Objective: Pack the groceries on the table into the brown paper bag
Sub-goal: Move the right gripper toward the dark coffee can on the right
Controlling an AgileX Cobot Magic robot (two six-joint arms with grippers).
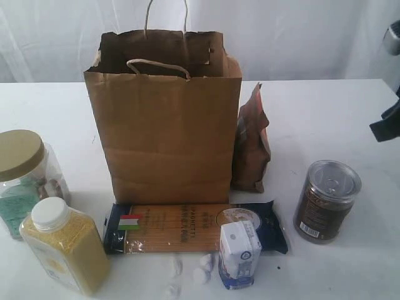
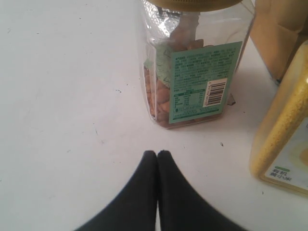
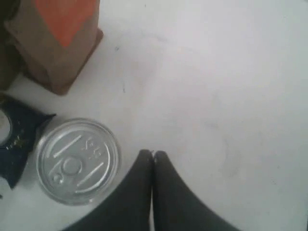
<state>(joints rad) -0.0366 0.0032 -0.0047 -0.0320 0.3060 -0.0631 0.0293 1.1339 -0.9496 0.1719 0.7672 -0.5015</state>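
Left jaws, pressed together and empty, point at the gold-lidded jar (image 1: pixel 25 162). On the counter (image 1: pixel 325 106) the brown paper bag (image 1: pixel 165 125) stands upright, mouth open, probably so either arm can drop items in from above. Right jaws, likewise closed on nothing, hover beside the dark can (image 1: pixel 327 200).

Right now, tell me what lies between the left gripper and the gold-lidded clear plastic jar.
Only bare white tabletop, as the left wrist view shows; the shut left gripper stands apart from the gold-lidded clear plastic jar.
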